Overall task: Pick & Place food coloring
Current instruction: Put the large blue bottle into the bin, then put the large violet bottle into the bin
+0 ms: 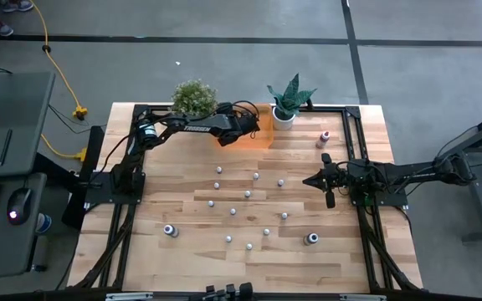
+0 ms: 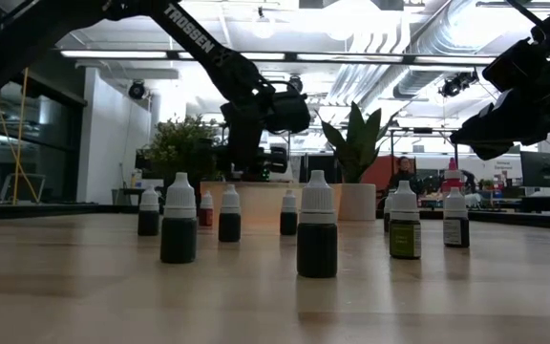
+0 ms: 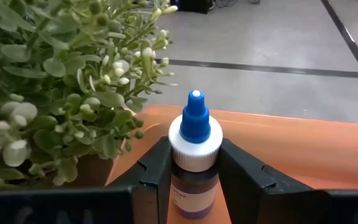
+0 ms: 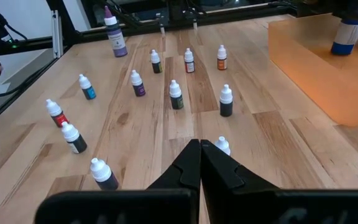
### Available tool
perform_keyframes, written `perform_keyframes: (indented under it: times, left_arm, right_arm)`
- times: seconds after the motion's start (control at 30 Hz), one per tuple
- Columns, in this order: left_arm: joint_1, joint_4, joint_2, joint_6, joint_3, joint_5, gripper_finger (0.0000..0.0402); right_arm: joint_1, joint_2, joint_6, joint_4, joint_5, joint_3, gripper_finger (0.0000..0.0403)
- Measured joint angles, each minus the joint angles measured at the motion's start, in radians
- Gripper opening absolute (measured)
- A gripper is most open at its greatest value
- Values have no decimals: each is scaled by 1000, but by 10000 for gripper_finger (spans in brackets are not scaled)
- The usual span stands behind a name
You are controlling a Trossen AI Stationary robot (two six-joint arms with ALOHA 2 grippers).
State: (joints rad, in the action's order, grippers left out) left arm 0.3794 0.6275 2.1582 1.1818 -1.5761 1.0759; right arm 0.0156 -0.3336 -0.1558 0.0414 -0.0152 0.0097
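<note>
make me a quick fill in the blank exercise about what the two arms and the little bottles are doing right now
1. The left gripper is around a bottle with a ____ tip above its white cap.
2. That bottle is held over the ____ bin, beside the leafy plant.
3. The right gripper waits at the table's right side with its fingers ____.
4. The small bottles on the table stand ____.

Missing words: blue; orange; shut; upright
</note>
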Motion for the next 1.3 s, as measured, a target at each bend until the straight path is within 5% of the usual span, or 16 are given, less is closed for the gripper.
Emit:
perform_keyframes:
  times: [0.43,0.8,1.3]
  left_arm:
    - [-1,7,-11,-52,0,28,191]
    - [-36,-29,-40,-74,-1,16,198]
    - [-86,-99,-120,-391,-68,83,198]
  right_arm:
    - [0,0,0,0,0,0,0]
    - [0,0,0,0,0,0,0]
    - [0,0,0,0,0,0,0]
